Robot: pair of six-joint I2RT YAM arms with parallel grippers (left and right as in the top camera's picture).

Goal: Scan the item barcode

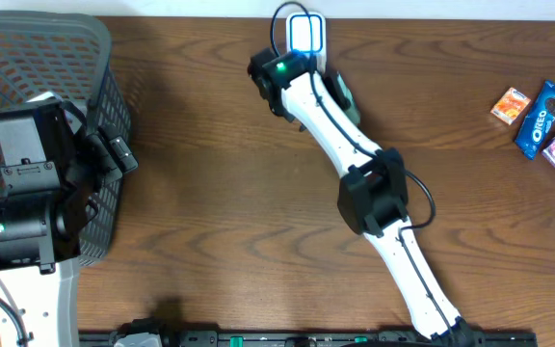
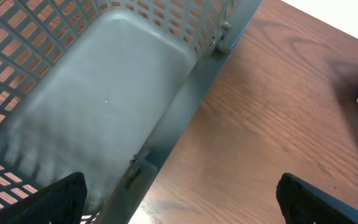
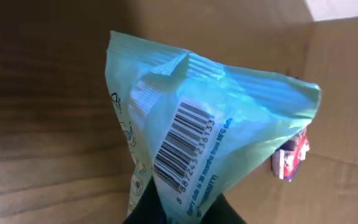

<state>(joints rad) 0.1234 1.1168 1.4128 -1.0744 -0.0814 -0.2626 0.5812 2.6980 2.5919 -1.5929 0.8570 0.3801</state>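
Right wrist: packet (image 3: pixel 216 124), pale green foil, is in my right tool (image 3: pixel 179 210), pinched narrow on its lower edge and held up off the tabletop (image 3: pixel 36 112). The barcode (image 3: pixel 182 146) runs diagonally across a creased face and points back at my own camera. It's readable here.

Overhead: my right arm is stretched to the far edge, wrist just beside the scanner (image 1: pixel 306 34), whose window is lit blue. A greenish bit showing next to the forearm is probably the packet. I can't tell from above which way the code faces relative to the scanner.

Step, as I read it: presenting for scan, with pick and carry done. The next move needs a wrist roll so the barcode face squares up to the lit window, held flat enough that the crease doesn't break the bars. Then hold steady.

My left tool (image 2: pixel 179 208) is wide open and holds nothing. It hangs over the rim of the grey basket (image 2: pixel 185 99), likely the drop point.

Other snacks (image 1: pixel 540 118) sit well apart at the right edge.
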